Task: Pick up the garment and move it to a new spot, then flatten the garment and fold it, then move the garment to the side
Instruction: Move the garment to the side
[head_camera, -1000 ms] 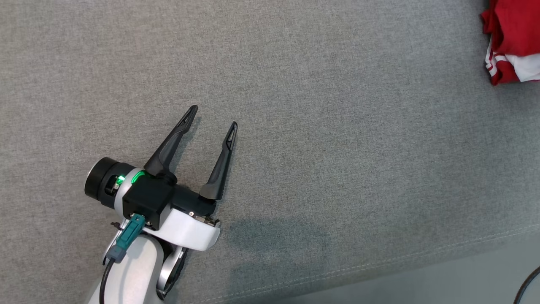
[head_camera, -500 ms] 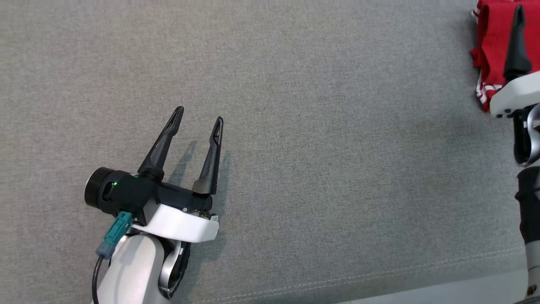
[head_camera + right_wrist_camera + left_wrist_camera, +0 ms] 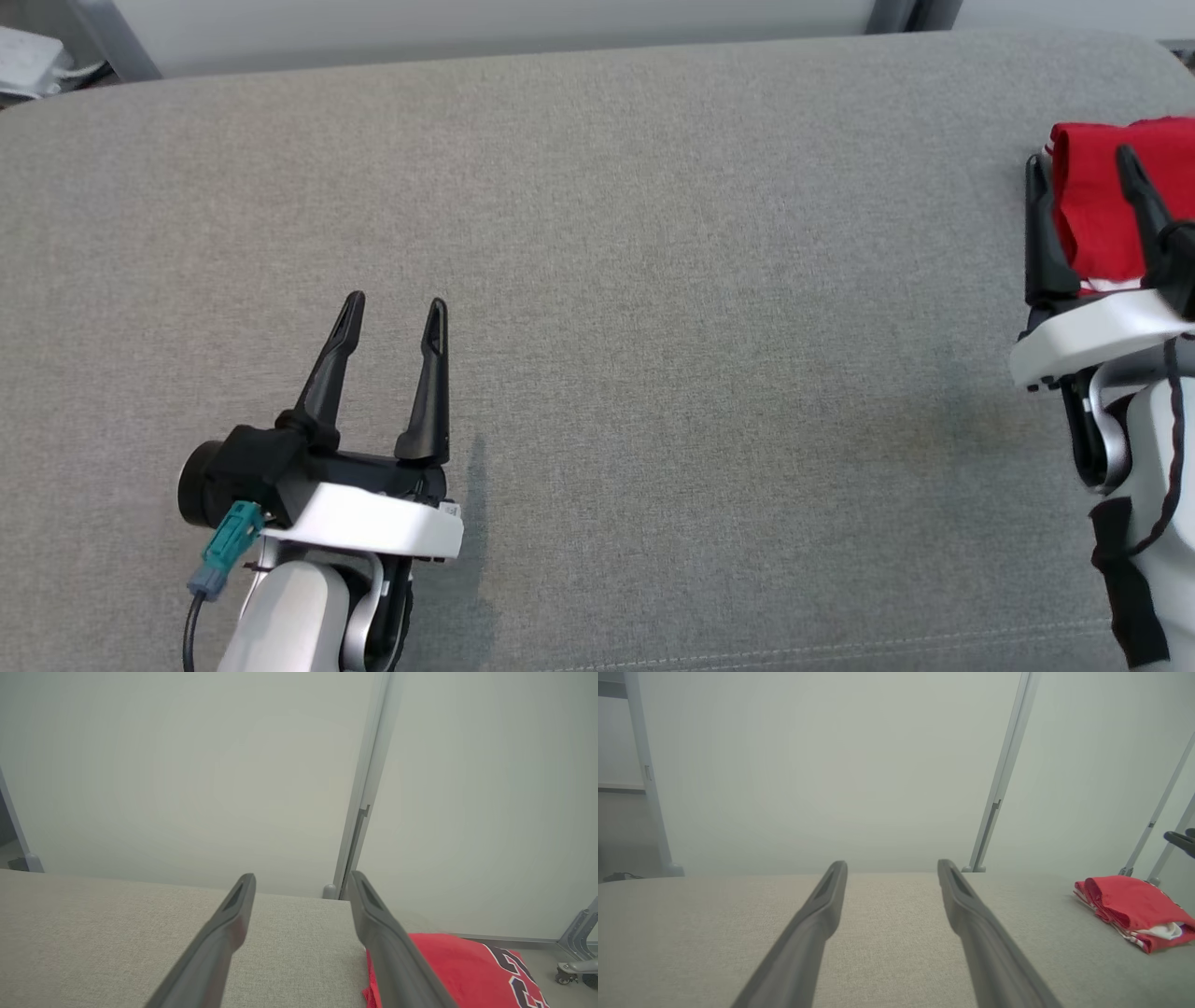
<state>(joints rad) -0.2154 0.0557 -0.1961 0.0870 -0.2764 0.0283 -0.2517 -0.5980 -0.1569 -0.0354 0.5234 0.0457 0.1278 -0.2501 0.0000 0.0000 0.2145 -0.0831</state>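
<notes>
- Folded red garment (image 3: 1097, 219) with white striped trim at the far right end of a grey cushion (image 3: 653, 280), near its back edge; dark lettering across the top in the right wrist view.
- Left gripper (image 3: 395, 303) raised over bare cushion on the left, well apart from the garment; fingers spread, nothing between them.
- Right gripper (image 3: 1078, 159) at the right edge, fingers spread, nothing pinched; seen from the left wrist view, raised above the garment and clear of it.
- Pale wall (image 3: 808, 765) behind the cushion, with grey metal posts (image 3: 1004, 774).
</notes>
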